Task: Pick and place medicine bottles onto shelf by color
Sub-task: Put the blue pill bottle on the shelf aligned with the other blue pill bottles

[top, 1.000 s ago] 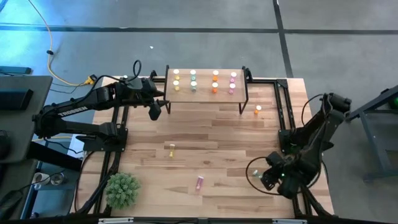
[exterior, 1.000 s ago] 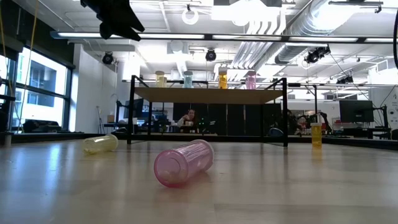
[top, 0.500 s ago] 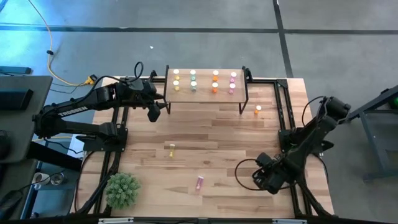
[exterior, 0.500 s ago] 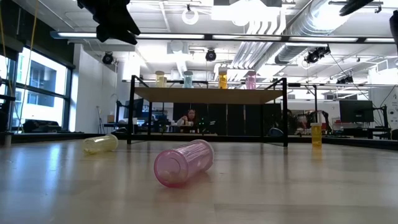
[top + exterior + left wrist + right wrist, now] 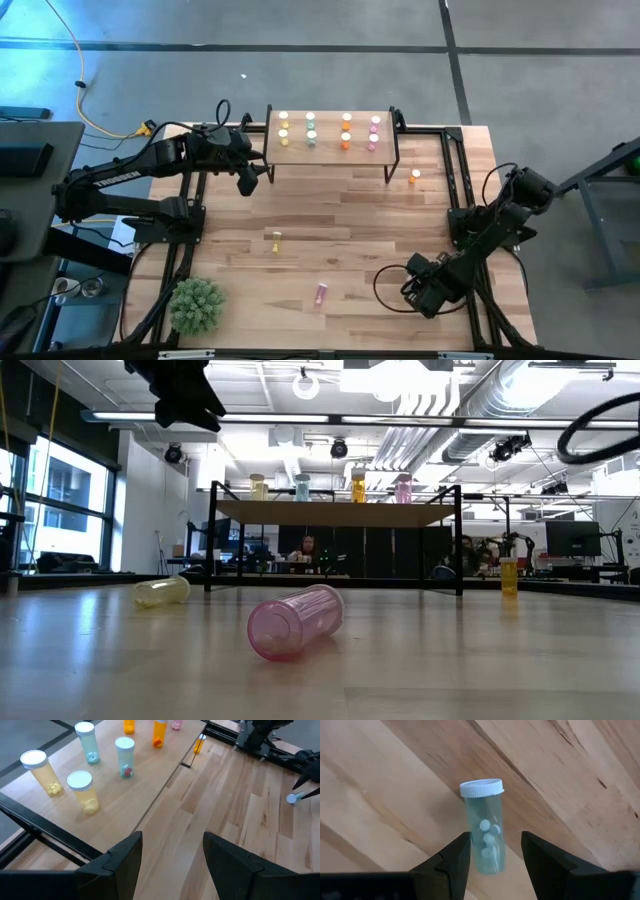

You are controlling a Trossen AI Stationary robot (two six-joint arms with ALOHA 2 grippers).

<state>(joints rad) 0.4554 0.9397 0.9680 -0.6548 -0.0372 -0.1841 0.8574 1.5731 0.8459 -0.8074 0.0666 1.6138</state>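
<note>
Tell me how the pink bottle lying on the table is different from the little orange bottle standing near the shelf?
The pink plastic bottle lies on its side near the table's front; the small orange bottle stands upright beside the light-wood shelf. The pink one looks see-through, with small pieces inside; the orange one's contents cannot be made out. Both rest on the wooden table, off the shelf.

Two matte-black jointed arms flanked the frame: the left arm (image 5: 130, 178) carried white lettering, the right arm (image 5: 490, 230) trailed looping black cable.
</note>
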